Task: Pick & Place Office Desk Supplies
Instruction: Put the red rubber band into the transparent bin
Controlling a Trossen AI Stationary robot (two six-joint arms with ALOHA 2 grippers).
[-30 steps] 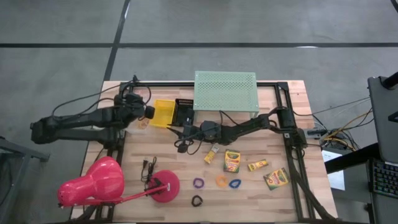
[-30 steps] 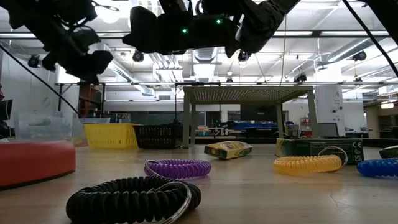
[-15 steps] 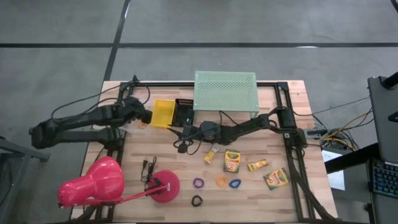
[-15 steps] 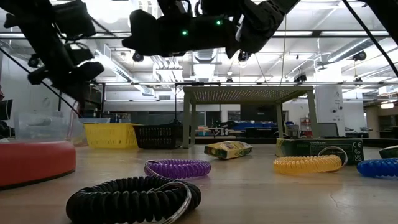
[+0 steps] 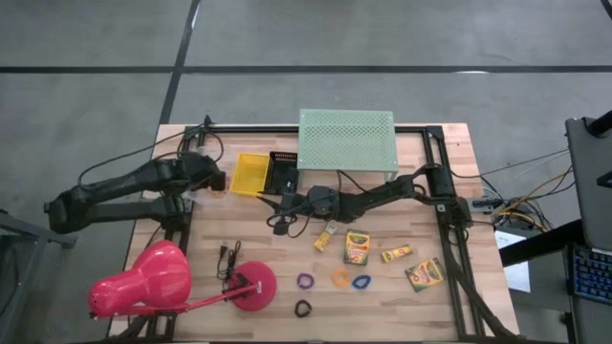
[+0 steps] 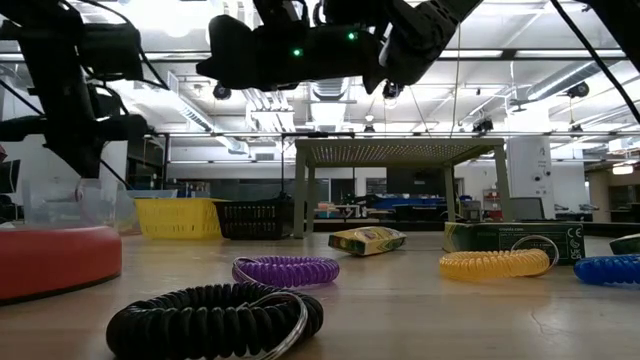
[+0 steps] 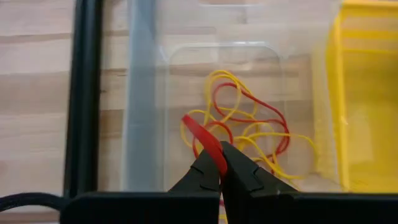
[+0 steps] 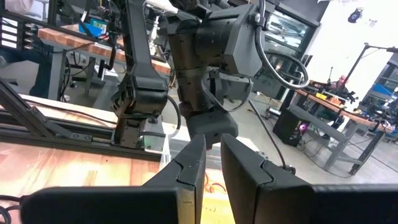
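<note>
Your left hand (image 7: 214, 167) has swung from beside the yellow bin (image 5: 251, 174) to hang directly over the clear container (image 7: 217, 118) at the counter's (image 5: 411, 306) ten o'clock corner, where a second ago it was still travelling across. It is clenched on a red rubber band (image 7: 202, 138), which dangles above the tangle of yellow and red rubber bands (image 7: 249, 127) already lying in the container. To my eye that puts you at the drop: release here and the band should land with the others.

Your right hand (image 8: 207, 163) has not moved. It waits near the counter's centre, just toward seven o'clock of the black bin (image 5: 283, 172), fingers (image 8: 186, 168) narrowly parted with nothing visible between them.

The rest of the supplies lie untouched in the five o'clock quarter: four crayon boxes (image 5: 357, 247), with the purple loop (image 5: 305, 281), orange loop (image 5: 339, 278), blue loop (image 5: 361, 282) and black loop (image 5: 303, 308) below them. The pink lamp (image 5: 143, 279) sits at seven o'clock, the green shelf (image 5: 346, 140) at twelve. Most of the sorting remains.
</note>
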